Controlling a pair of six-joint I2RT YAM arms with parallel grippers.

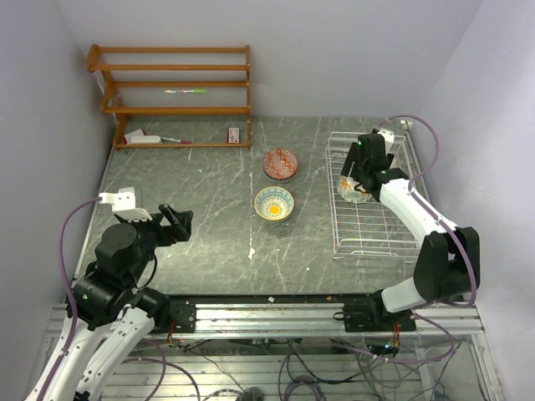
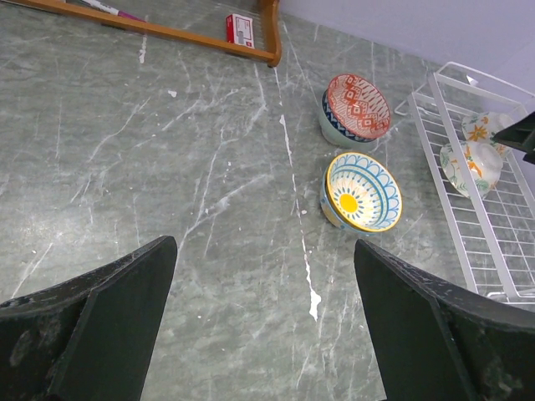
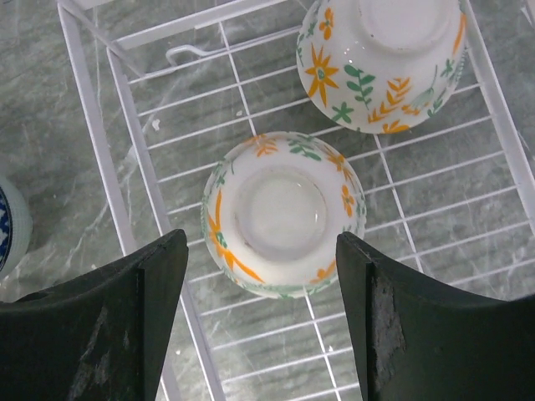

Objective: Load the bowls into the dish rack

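Right gripper, partly open and empty, hangs over a floral bowl in the rack (second bowl at 1 o'clock); left gripper also open, empty. Release judged done; next, fetch the red bowl or yellow bowl, at the rack's 9 o'clock.

Arms: white links w/ black joints, lilac cables; claw fingers matte black, scuffed.

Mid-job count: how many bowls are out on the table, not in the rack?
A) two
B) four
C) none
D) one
A: the red-patterned bowl and the teal-yellow bowl sit on the table left of the dish rack, which holds the near floral bowl and the far floral bowl, both upside down.
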